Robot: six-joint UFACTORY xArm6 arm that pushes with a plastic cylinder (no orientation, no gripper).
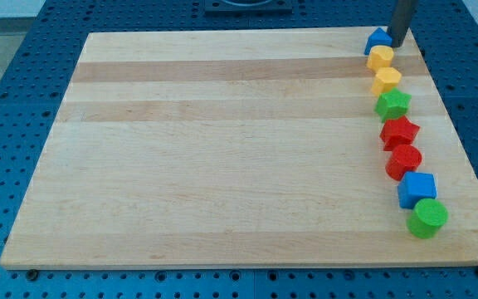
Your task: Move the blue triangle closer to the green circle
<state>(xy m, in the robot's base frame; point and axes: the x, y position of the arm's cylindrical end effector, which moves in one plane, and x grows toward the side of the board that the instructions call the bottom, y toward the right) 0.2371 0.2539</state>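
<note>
The blue triangle (377, 40) sits at the view's top right corner of the wooden board (222, 149). My tip (396, 44) stands just right of it, touching or nearly touching it. The green circle (426, 218) lies at the view's bottom right, at the lower end of a column of blocks. The two are at opposite ends of that column.
Between them, top to bottom: a yellow round block (380, 57), a yellow hexagon (387, 80), a green star (393, 104), a red star (399, 131), a red round block (403, 160), a blue cube (417, 188). The board's right edge runs close by.
</note>
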